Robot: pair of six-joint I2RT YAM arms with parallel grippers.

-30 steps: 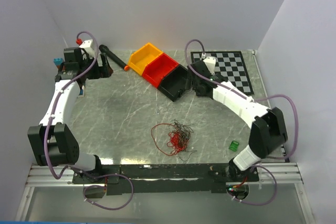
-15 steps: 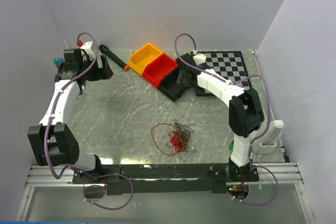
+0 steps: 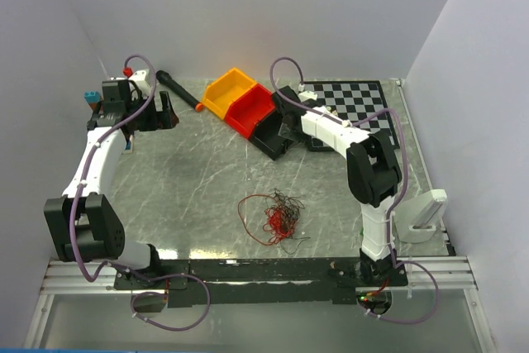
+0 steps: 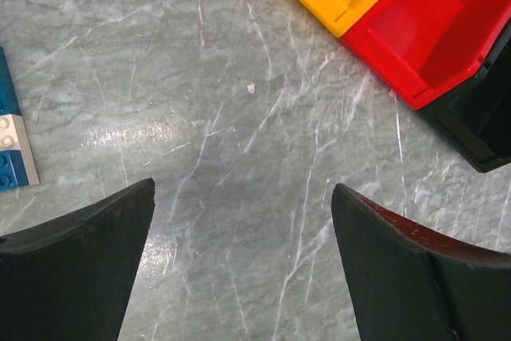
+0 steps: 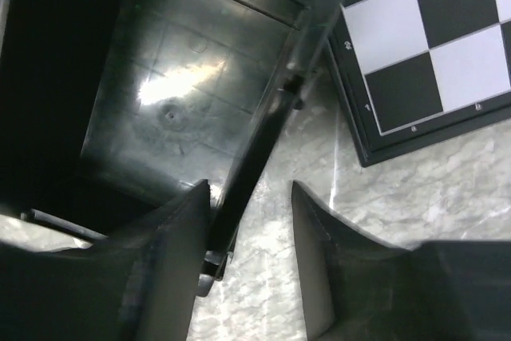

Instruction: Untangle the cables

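Cables: red, orange and dark strands, being borne by the desk in one tangled heap near its front edge, between the two arm bases and well apart from both grippers.

Left gripper: being held wide open over bare desk at the far left, with nothing between its fingers. A blue block is being seen just beside it.

Right gripper: being held partly open astride one wall of the black bin. A gap is being shown at one finger, and nothing is clamped yet.

Red bin, yellow bin, chessboard: being carried at the far side of the desk.
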